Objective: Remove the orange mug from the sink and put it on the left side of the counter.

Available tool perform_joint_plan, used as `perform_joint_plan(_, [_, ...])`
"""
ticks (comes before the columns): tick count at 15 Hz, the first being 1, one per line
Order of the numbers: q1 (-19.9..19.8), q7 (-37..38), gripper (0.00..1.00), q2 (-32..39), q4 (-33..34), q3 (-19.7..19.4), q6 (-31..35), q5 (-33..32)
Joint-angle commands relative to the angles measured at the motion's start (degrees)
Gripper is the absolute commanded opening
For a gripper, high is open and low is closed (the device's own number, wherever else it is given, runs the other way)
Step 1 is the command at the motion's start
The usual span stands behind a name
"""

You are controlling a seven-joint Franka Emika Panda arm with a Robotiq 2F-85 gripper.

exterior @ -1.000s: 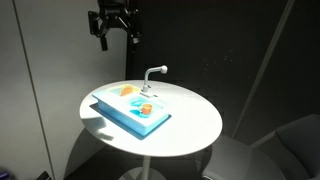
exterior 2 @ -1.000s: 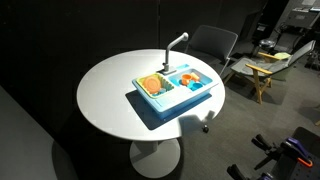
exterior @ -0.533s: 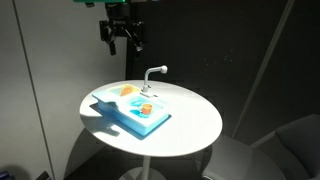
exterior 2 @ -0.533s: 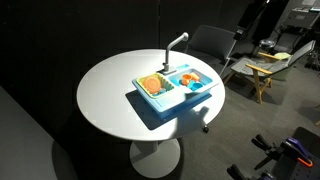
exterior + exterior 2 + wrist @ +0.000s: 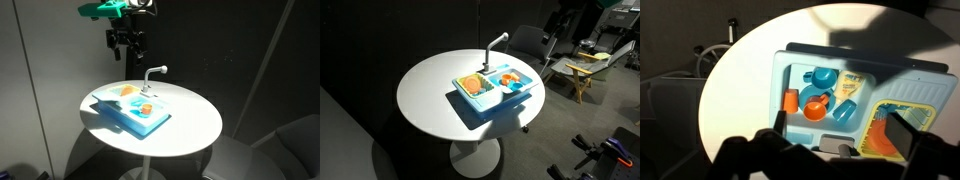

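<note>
One end effector (image 5: 127,42) hangs high above the round desk (image 5: 190,125), jaws spread wide with nothing between them. Since a second ago it has dropped lower and drifted toward 6 o'clock in an exterior view. It now sits closer to the curved faucet (image 5: 153,73), though well above it. In an exterior view the dark arm (image 5: 560,20) has swung in from the 2 o'clock corner toward the desk's edge.

The toy unit (image 5: 490,100) has not moved, and nothing on it has shifted. In the wrist view the end effector (image 5: 840,140) shows as two dark fingers (image 5: 780,125) along the lower edge, well apart.

The orange mug (image 5: 816,105) stands inside the sink (image 5: 800,78). A blue cup (image 5: 823,76) is just beside the mug at 12 o'clock, a red-orange piece (image 5: 791,101) is at its 9 o'clock, and a blue piece (image 5: 845,110) at its 3 o'clock. The blue top (image 5: 920,100) lies at 3 o'clock of the sink and carries a yellow dish rack with an orange plate in it. The mug is untouched.
</note>
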Motion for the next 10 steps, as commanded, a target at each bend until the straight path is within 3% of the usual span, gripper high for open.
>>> perform_joint_plan(1, [-0.9,0.8,1.0,2.3,2.5,0.7,0.7,-0.5])
perform_joint_plan(10, [-1.7,-3.3,1.0,7.5,7.0,-0.4,0.2,1.7])
